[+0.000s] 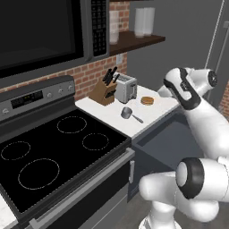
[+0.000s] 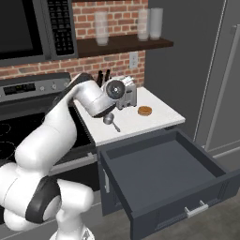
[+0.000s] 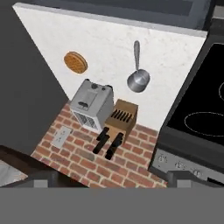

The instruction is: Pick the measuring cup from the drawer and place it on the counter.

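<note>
The measuring cup (image 1: 127, 112) (image 2: 108, 118) (image 3: 138, 81), a small silvery metal cup with a long thin handle, stands upright on the white counter (image 1: 109, 117) (image 2: 140, 124) (image 3: 105, 43). Its handle points toward the counter's front edge. The dark grey drawer (image 2: 164, 168) (image 1: 165, 138) is pulled out below the counter, and its inside looks bare. My gripper (image 3: 113, 181) hangs high above the counter, looking down at the cup. Its fingertips (image 3: 43, 180) are spread wide, open, with nothing between them.
A toaster (image 1: 125, 87) (image 3: 89, 105) and a knife block (image 1: 103, 91) (image 3: 122, 118) stand at the brick wall behind the cup. A round brown disc (image 1: 147, 100) (image 2: 145, 110) (image 3: 75, 62) lies to the cup's right. The black stovetop (image 1: 53, 152) borders the counter's left.
</note>
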